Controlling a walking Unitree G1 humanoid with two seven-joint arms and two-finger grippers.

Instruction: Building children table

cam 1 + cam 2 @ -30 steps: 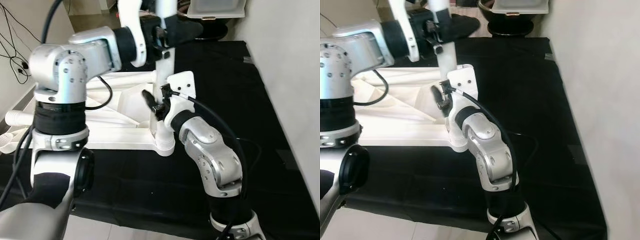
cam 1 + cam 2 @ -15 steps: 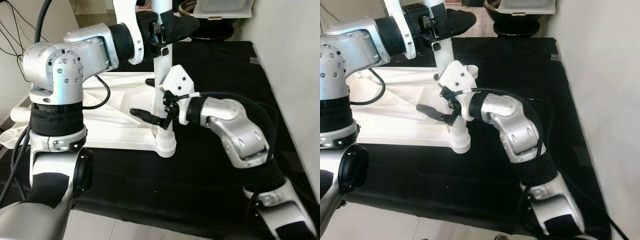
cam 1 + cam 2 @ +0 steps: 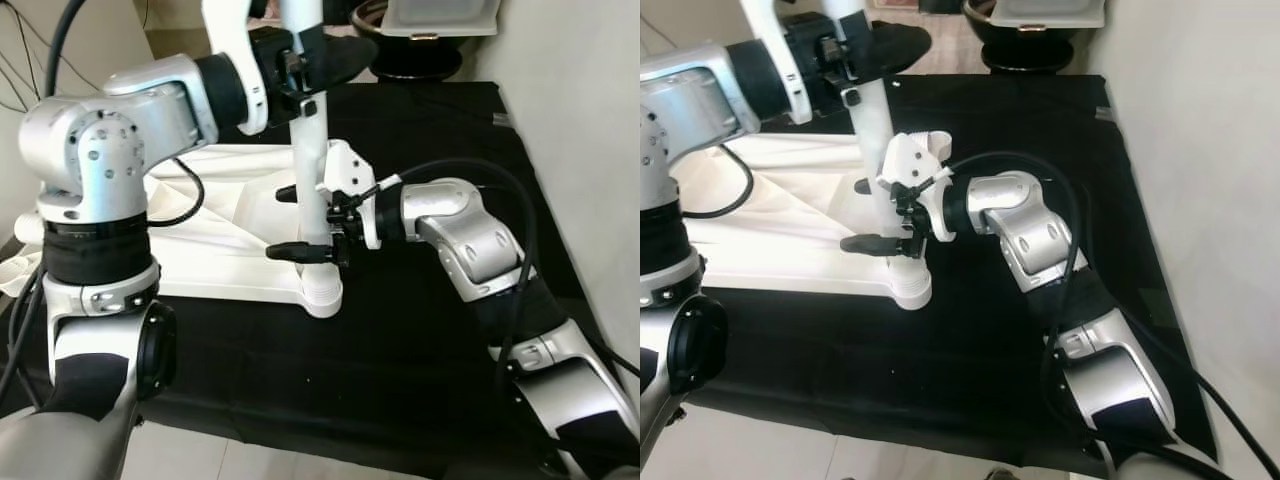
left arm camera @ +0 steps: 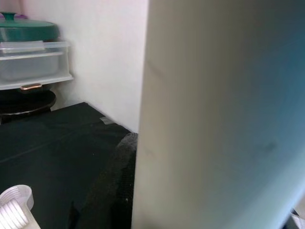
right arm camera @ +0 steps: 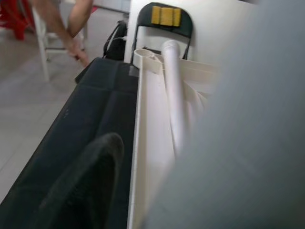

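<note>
The table leg point(image 3: 308, 150) stands upright in the corner socket point(image 3: 322, 296) of the tabletop point(image 3: 230, 262) lying on the mat point(image 3: 400, 340) — left gripper point(image 3: 305, 62) around its upper part, right gripper point(image 3: 300, 222) lower down — with a pot point(image 3: 425, 55) behind.

The table leg point(image 3: 305, 110) and the flat tabletop point(image 3: 215, 265) are plain white. The cloth point(image 3: 430, 330) under them is plain black. Both arms are silver with black fingers point(image 3: 295, 250). At the upper right of the frame stands a clear box point(image 3: 440, 15), and the wall point(image 3: 590, 120) is off-white.
</note>
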